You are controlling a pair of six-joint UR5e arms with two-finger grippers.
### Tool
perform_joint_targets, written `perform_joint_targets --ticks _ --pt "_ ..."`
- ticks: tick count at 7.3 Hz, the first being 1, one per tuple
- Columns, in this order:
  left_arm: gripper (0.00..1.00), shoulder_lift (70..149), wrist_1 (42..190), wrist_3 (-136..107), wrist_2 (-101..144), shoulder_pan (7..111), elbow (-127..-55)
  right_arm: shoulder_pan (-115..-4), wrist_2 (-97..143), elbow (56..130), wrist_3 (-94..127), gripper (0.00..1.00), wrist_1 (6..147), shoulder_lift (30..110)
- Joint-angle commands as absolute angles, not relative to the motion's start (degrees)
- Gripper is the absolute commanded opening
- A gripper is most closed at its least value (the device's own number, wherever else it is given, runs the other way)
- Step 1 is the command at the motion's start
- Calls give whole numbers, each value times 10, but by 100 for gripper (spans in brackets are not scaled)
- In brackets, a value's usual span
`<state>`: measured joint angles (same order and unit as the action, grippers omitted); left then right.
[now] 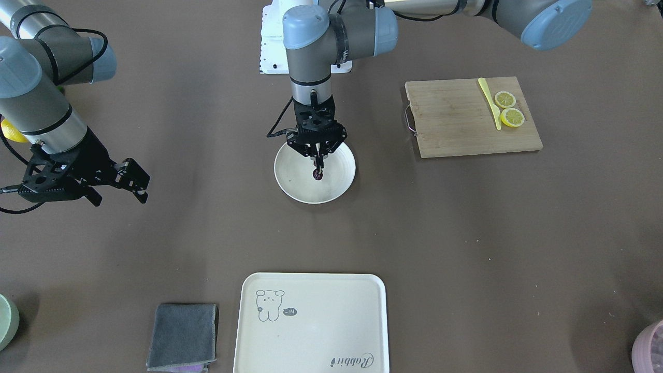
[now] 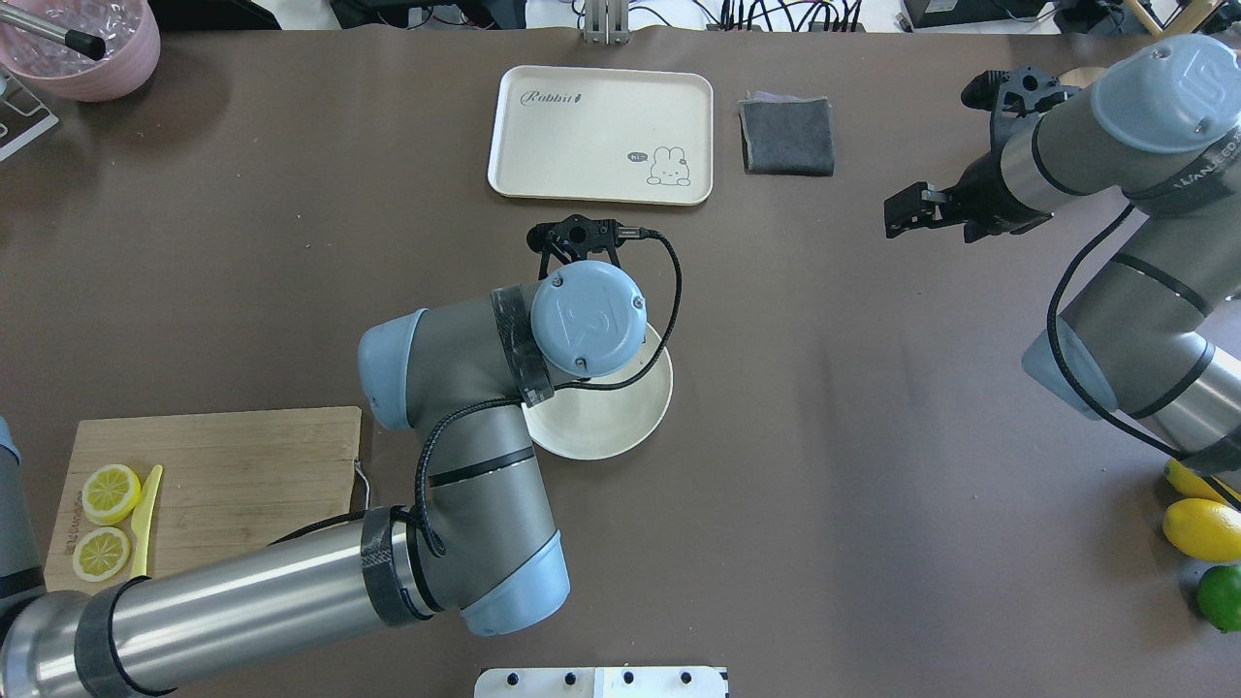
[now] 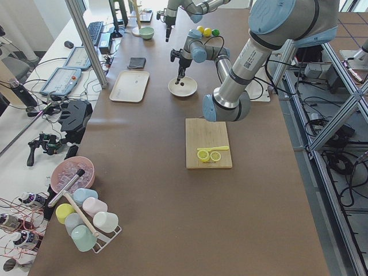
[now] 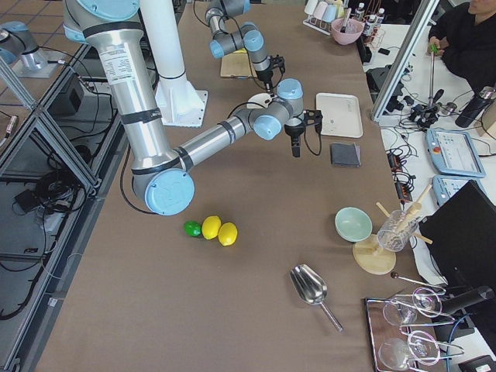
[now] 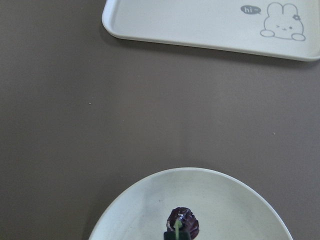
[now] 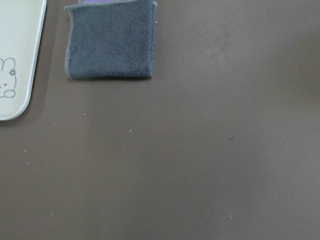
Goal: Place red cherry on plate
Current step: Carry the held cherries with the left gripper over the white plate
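From across the table, my left gripper [image 1: 317, 158] points straight down over the plate [image 1: 292, 184]. Its fingers are clenched on the stem of the red cherry [image 1: 317, 175], which hangs near the plate's middle. I cannot tell whether the fruit touches the plate. My right gripper [image 1: 141, 185] hangs well apart, fingers spread, holding nothing.

From overhead, my own wrist covers the left fingers and the cherry, and only the near part of the plate [image 2: 620, 427] shows. Going by this view alone, I could let go without knowing my height.

From the left end, the gripper stands over the plate [image 3: 183, 91], but it is too small to read more. From the right end, my right arm blocks most of the plate.

My left wrist camera shows it best. The dark maroon cherry [image 5: 182, 221] dangles from its green stem [image 5: 177, 229] inside the far rim of the plate [image 5: 235, 200], with the rabbit tray [image 5: 200, 25] well beyond. If I release from any height, I judge the round fruit may bounce or roll over the shallow rim onto the table. The thin stem could also cling to a pad and ride up as I lift away.

My right wrist camera sees only table [image 6: 200, 165], a grey cloth [image 6: 110, 40] and the tray's corner.
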<state>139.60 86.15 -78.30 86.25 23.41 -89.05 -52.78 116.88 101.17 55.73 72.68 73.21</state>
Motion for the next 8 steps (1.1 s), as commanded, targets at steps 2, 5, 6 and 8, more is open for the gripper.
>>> perform_joint_targets --ticks 2,5,6,8 --pt "35 1390 863 -779 848 211 -878 -539 1169 1006 553 100 727 732" --pt "98 1389 861 -774 851 229 -925 -551 1173 1004 551 100 730 729" --pt "98 1361 860 -721 859 258 -979 -567 1180 1000 549 100 735 730" --pt "98 1263 862 -585 948 362 -1097 -623 1228 956 474 100 739 735"
